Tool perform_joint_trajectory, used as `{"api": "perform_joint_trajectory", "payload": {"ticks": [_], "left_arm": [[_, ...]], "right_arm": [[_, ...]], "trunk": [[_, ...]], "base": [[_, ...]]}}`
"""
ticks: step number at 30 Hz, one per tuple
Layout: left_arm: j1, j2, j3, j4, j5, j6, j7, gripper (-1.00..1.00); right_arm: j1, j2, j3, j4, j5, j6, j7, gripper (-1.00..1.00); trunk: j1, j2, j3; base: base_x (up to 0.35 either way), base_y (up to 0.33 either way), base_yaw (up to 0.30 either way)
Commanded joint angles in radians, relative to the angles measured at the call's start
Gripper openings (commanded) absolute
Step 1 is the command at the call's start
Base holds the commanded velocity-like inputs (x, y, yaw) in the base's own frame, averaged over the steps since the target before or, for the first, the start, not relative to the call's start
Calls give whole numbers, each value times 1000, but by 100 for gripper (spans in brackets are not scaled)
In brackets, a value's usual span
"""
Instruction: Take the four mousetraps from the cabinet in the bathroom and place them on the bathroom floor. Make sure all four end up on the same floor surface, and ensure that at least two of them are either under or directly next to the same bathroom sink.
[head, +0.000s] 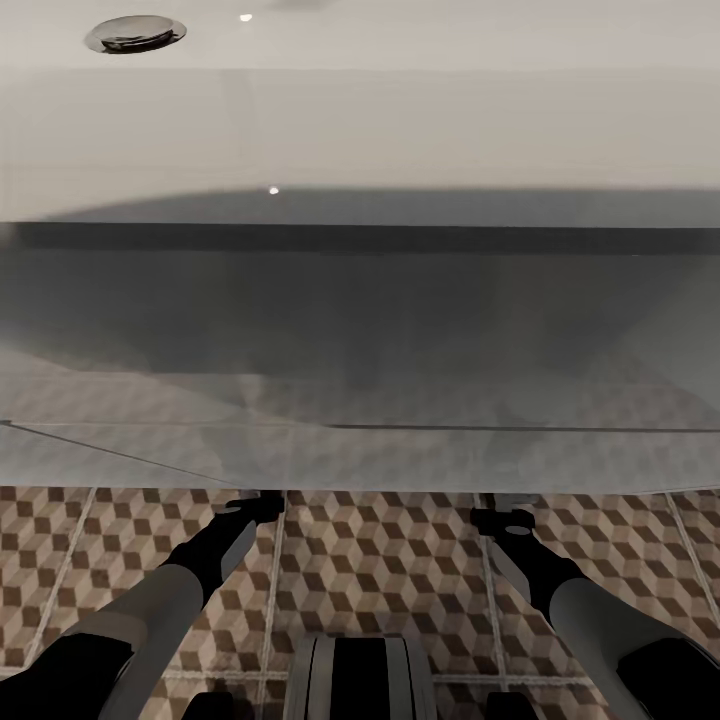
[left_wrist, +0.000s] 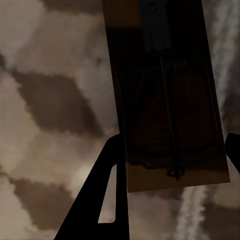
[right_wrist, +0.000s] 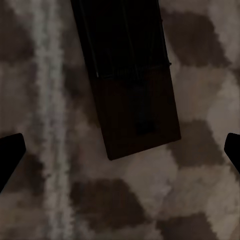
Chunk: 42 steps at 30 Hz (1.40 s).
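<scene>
One mousetrap (left_wrist: 170, 100) was seemingly pinched by the left gripper (left_wrist: 175, 150); the right gripper (right_wrist: 120, 150), spread wide, should be lifted clear of its mousetrap (right_wrist: 132, 95).

Head view: metal drain (head: 135, 33), two light glints, white drawer unit (head: 360, 330).
The drain sits at the far upper left; it is grey and shiny, appears oval from this angle, and has a darker inner part. One small bright glint (head: 246, 17) lies to its right on the pale surface. The second glint (head: 273, 190) is lower, at the edge of a grey shadow. The drawer unit front has a dark horizontal recess (head: 360, 238) along its top and a thin level seam (head: 500, 428) further down. Another seam slants at the left. The whole front is in soft shadow.
</scene>
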Motion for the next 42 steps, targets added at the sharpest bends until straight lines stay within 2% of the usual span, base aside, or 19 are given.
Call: {"api": "perform_joint_trajectory", "payload": {"ticks": [1, 31, 32, 42], "left_arm": [[0, 1, -11, -1, 16, 5, 8, -100], [0, 6, -11, 22, 18, 11, 7, -100], [0, 6, -10, 22, 18, 12, 7, 100], [0, 5, -10, 22, 17, 11, 8, 100]], "right_arm": [[0, -1, 8, -2, -7, 4, -6, 100], [0, -1, 8, -2, -7, 4, -6, 100], [0, -1, 8, -2, -7, 4, -6, 100], [0, -1, 8, -2, -7, 4, -6, 100]], "trunk": [[0, 0, -1], [0, 0, -1], [0, 0, -1], [0, 0, -1]], "base": [[0, 0, 0], [0, 0, 0], [0, 0, 0], [0, 0, 0]]}}
